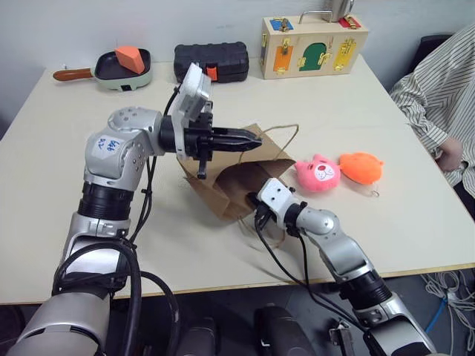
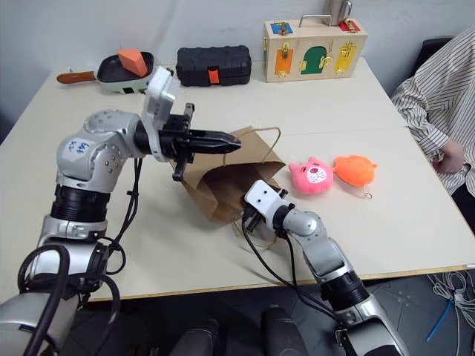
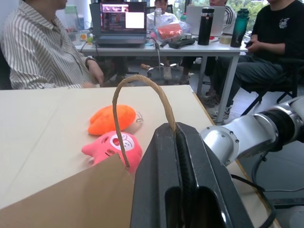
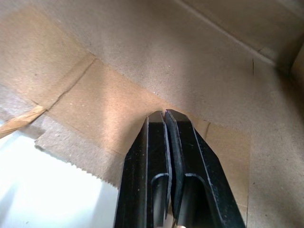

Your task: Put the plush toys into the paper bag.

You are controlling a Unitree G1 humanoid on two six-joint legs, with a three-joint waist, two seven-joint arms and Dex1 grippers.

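Here the brown paper bag (image 1: pixel 230 182) lies on its side on the table (image 1: pixel 356 111), mouth lifted. The left gripper (image 1: pixel 249 139) has its fingers pressed together on the bag's twine handle (image 3: pixel 142 85). The right gripper (image 4: pixel 164 114), fingers shut, is inside the bag's mouth, against the lower side. Just beside the bag lie the pink plush toy (image 1: pixel 318 173) and the orange plush toy (image 1: pixel 361 167).
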